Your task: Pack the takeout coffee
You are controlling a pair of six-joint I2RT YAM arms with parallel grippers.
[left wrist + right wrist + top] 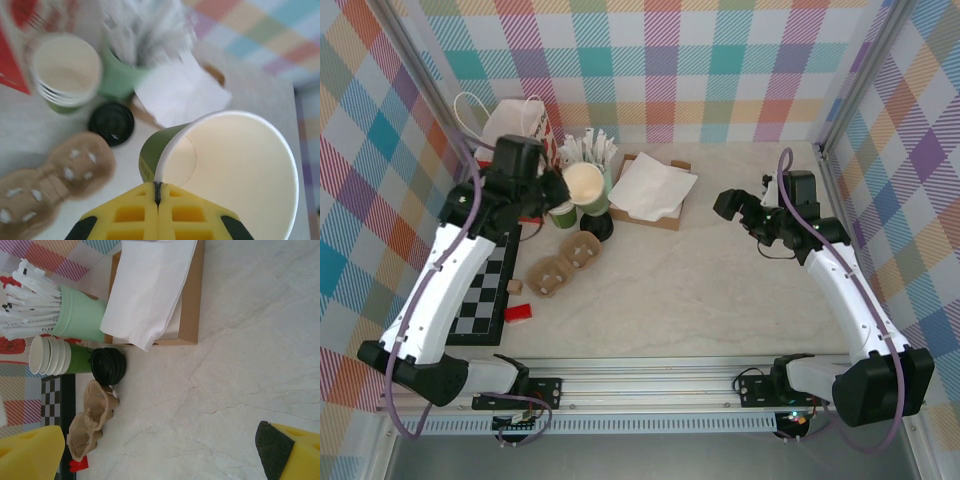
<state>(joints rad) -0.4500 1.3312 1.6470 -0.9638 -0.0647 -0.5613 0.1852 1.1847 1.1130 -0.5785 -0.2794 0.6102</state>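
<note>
Two grippers over a pale, marbled cream counter (700, 300). Pastel plaid walls (720, 60) on three sides, aluminium rail (650, 385) along the near edge.

Far left of the left gripper (158, 189): black-and-white checkerboard mat (485, 290) with a red block (518, 313) at its near corner. Behind that gripper is a white paper bag (515, 120) with red print, not legible.

Left gripper: yellow fingers pressed together, pinching the rim of the takeout coffee cup (235, 170). The cup is green outside and cream inside, tilted, with no lid on it. Small print on its green wall is too blurred to read. Its base is clear of the counter.

Just beyond those fingers:
- stack of lidless cups (65, 75), upright
- black lid (111, 123), loose on the counter beside the stack
- brown pulp cup carrier (50, 175), flat, left of the lid
- mint-green holder (82, 315) full of white wrapped sticks; their print is too small to read

Right of the holder, white napkins (150, 285) lie in a shallow brown box (190, 305), between the two grippers.

Right gripper (728, 207): fingers spread wide, nothing between them, over bare counter, well apart from the cup and to the right of the napkin box.
</note>
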